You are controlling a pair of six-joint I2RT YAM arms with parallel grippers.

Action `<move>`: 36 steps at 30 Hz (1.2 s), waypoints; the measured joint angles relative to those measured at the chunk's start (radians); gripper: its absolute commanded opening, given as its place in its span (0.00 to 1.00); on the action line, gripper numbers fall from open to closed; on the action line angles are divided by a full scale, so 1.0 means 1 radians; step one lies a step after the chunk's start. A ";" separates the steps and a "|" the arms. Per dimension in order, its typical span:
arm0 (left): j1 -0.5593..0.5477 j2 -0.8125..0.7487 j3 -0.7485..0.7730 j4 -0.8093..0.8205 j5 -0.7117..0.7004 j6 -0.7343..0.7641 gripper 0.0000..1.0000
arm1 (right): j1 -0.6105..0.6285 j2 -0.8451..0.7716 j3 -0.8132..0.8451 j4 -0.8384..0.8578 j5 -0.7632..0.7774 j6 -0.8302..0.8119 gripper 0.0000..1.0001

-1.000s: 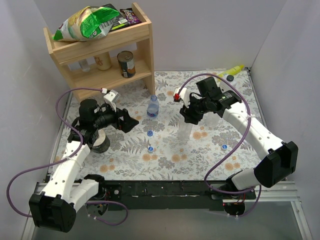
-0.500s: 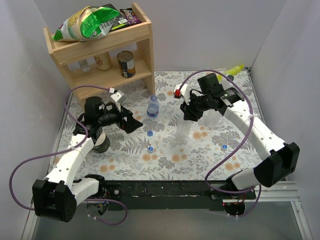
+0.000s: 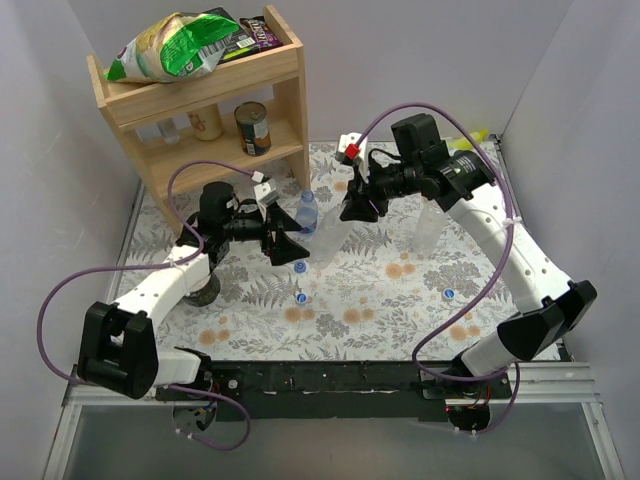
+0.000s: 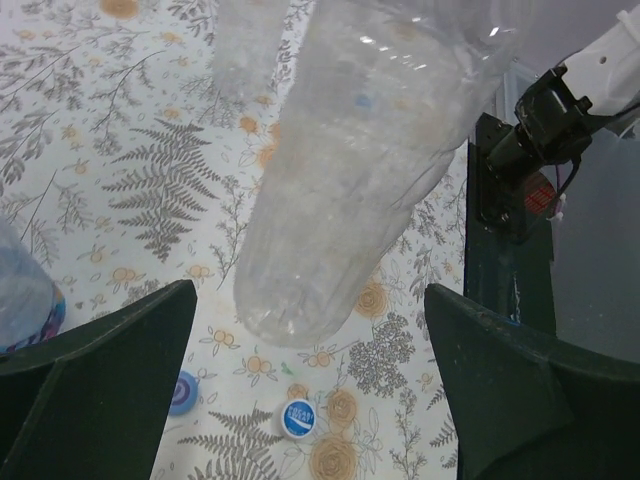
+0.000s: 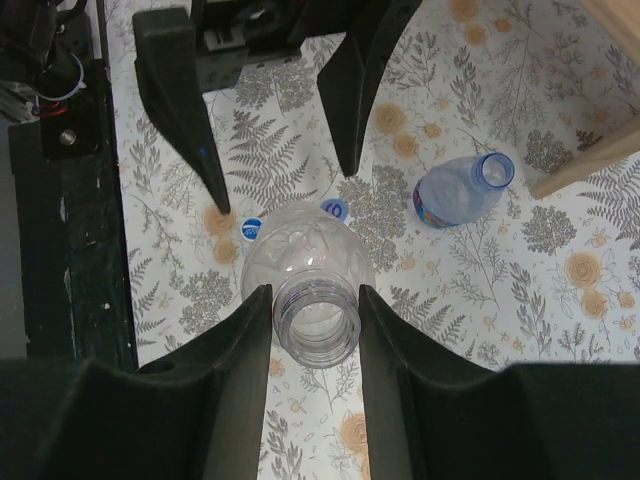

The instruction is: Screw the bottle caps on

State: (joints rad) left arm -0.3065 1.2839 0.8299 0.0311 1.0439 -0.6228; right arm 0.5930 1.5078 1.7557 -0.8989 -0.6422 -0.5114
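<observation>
My right gripper [image 3: 352,208] [image 5: 315,305] is shut on the neck of a clear bottle [image 3: 328,238] [image 5: 300,262], which hangs tilted above the mat with its mouth uncapped. The left gripper [image 3: 292,246] [image 4: 310,335] stands open just left of that bottle's base [image 4: 340,190], not touching it. A blue-label bottle [image 3: 306,212] [image 5: 455,190] stands open-mouthed behind them. Another clear bottle [image 3: 425,226] stands to the right. Blue caps lie on the mat: two [image 3: 300,267] [image 3: 301,297] below the held bottle, also seen as caps [image 4: 298,418] [image 4: 182,392], and one [image 3: 449,294] at the right.
A wooden shelf [image 3: 285,100] with a tin can [image 3: 252,128] and snack bags [image 3: 175,45] stands at the back left. A yellow bottle lies at the back right corner. A dark round object [image 3: 203,291] sits under the left arm.
The right gripper closed on the bottle's neck, lifted it off the mat and carried it left. The left arm reached right toward it, still open.
</observation>
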 measured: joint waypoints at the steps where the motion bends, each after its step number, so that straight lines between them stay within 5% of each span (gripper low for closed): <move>1: -0.019 0.019 0.017 0.000 0.005 0.009 0.98 | 0.000 0.015 0.018 0.000 -0.003 0.005 0.03; 14: -0.129 0.105 0.045 0.019 -0.043 0.045 0.98 | 0.002 0.055 0.081 0.011 -0.053 0.071 0.01; 20: -0.158 0.137 0.053 0.061 -0.074 0.043 0.87 | 0.010 0.055 0.081 0.020 -0.064 0.075 0.01; 30: -0.221 0.141 0.054 0.078 -0.079 0.042 0.89 | 0.018 0.055 0.081 0.036 -0.072 0.093 0.01; 36: -0.241 0.141 0.053 0.087 -0.093 0.027 0.70 | 0.018 0.055 0.080 0.036 -0.072 0.097 0.01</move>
State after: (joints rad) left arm -0.5476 1.4250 0.8833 0.1184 0.9512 -0.5957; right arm 0.6113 1.5623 1.8362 -0.8627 -0.7143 -0.4141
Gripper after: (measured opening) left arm 0.772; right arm 0.427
